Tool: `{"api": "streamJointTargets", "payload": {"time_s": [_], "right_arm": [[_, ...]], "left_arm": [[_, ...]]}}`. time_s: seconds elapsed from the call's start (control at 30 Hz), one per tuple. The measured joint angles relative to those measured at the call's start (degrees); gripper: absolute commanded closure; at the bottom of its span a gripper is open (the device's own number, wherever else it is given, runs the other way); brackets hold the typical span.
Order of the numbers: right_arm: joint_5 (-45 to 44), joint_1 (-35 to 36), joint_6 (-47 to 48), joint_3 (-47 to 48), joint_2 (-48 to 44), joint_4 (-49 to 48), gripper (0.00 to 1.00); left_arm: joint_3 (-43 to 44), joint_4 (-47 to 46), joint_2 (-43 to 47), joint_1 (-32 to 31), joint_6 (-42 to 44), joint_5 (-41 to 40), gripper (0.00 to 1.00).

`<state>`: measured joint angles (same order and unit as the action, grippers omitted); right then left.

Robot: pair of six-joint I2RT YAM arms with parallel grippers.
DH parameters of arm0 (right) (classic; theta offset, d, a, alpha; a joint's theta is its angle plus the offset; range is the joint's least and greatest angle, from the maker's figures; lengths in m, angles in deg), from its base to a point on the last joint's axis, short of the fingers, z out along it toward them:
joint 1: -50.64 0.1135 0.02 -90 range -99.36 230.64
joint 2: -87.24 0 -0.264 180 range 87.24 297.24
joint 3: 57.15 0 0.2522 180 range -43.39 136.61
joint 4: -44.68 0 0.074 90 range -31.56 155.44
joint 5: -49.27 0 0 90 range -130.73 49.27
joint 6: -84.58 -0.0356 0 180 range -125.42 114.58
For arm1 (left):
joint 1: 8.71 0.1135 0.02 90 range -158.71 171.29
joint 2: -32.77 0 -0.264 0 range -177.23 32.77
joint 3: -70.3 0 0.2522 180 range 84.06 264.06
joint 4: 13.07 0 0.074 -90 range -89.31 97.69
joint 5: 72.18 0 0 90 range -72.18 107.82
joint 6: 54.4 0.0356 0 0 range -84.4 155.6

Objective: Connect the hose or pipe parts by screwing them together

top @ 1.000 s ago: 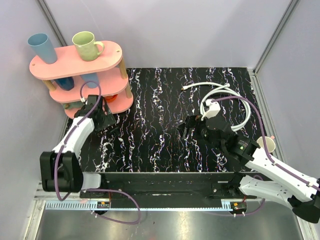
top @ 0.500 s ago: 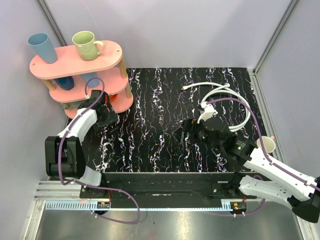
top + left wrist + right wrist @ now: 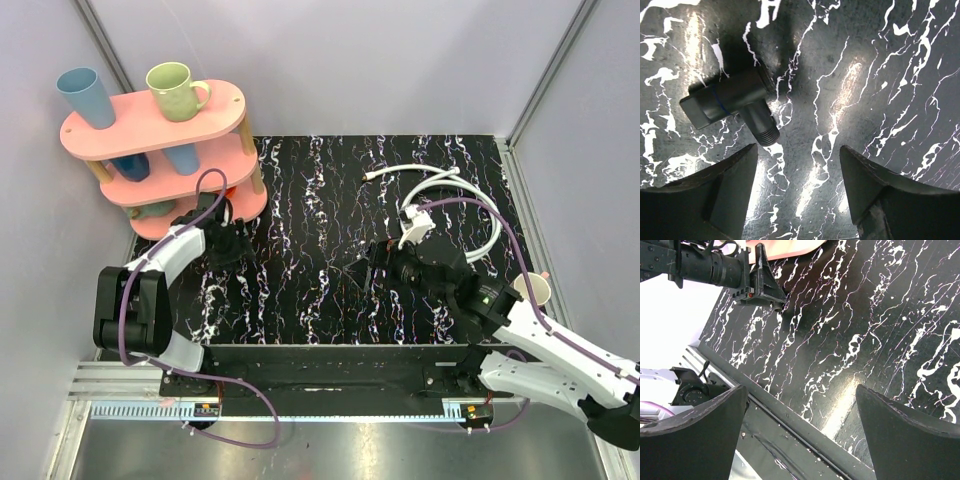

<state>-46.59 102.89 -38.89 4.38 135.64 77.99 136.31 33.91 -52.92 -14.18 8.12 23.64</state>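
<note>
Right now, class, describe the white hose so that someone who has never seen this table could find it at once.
Start at the black marbled table and go to its far right corner. There the white hose lies in a loose coil, one thin end reaching left. Unlike the purple cable passing over it, it is white and rests on the table.

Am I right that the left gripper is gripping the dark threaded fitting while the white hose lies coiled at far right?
Not gripping: the left wrist view shows the dark threaded fitting lying on the table, just beyond the open left gripper. The rest holds.
</note>
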Motion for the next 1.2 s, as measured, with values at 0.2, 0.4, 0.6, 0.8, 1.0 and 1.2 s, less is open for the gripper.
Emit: {"api": "streamJointTargets", "payload": {"time_s": [0.2, 0.4, 0.6, 0.8, 1.0, 1.2], "right_arm": [[0.28, 0.0, -0.04, -0.17, -0.55, -0.02, 0.0], [1.2, 0.0, -0.5, -0.17, -0.07, -0.35, 0.0], [2.67, 0.0, -1.09, -0.17, 0.98, -1.33, 0.0], [3.61, 0.0, -1.33, -0.72, 1.2, -2.45, 0.0], [4.11, 0.0, -1.57, -1.03, 2.03, -3.23, 0.01], [3.98, 0.0, -1.88, -1.73, 2.03, -3.52, 0.01]], "left_arm": [[-0.13, -0.04, 0.02, -0.92, -0.04, -1.81, 0.33], [-0.11, 0.76, 0.02, -0.92, -1.4, -8.31, 0.35], [-0.11, 0.94, 0.02, -1.42, -1.99, -10.69, 0.38], [-0.9, -0.17, -1.05, -3.28, -3.8, -11.1, 0.43], [-2.89, -0.48, -3.28, -4.5, -5.4, -11.23, 0.65], [-3.93, -2.84, -3.02, -5.44, -6.1, -10.54, 1.0]]}}
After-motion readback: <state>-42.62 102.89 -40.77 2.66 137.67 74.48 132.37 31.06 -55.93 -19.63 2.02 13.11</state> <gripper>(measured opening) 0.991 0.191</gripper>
